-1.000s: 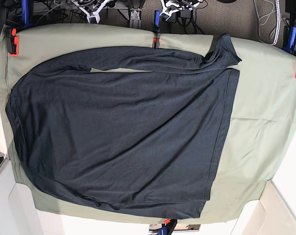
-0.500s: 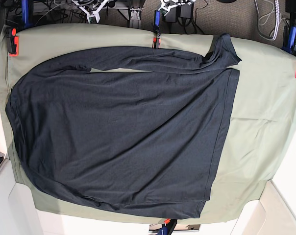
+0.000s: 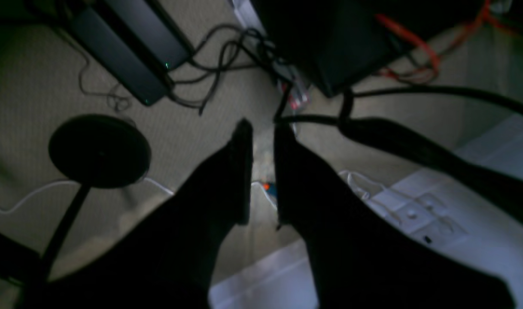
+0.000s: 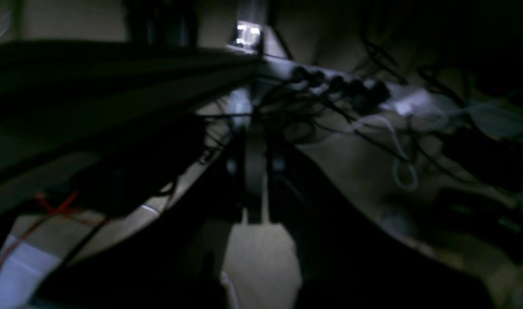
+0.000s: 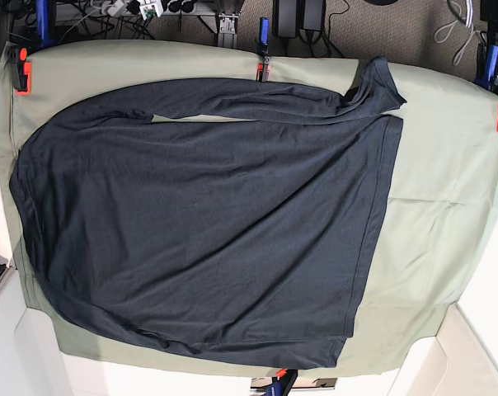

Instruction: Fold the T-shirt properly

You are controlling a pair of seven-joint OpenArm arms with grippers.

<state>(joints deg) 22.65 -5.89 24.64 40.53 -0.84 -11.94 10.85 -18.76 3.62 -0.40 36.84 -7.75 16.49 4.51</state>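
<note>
- Gone from the far edge of the base view are the right arm's white parts seen a second ago beyond the table; dark boxes and cables now show there, while the T-shirt [image 5: 199, 223] has not shifted.
- It lies spread flat on the olive-green table cover [image 5: 439, 190], its body filling the middle and left of the table, one long sleeve [image 5: 257, 101] stretched along the far edge toward the cuff at right.
- Thin and limp by the look of it, the knit should be light and prone to sag or bunch (a single pinch will likely drag a wrinkle); the stitched hem [image 5: 373, 223] and the corners look like the firmest holds.
- Orange clamps [image 5: 22, 70] pin the cover at the table's edges.
- Left gripper [image 3: 261, 141] points at the carpeted floor, fingers slightly parted and holding nothing, above a round black base [image 3: 99, 150] and loose cables.
- Right gripper [image 4: 255, 171] hangs in deep shadow near a power strip [image 4: 343, 88]; whether its fingers are parted, I cannot tell.
</note>
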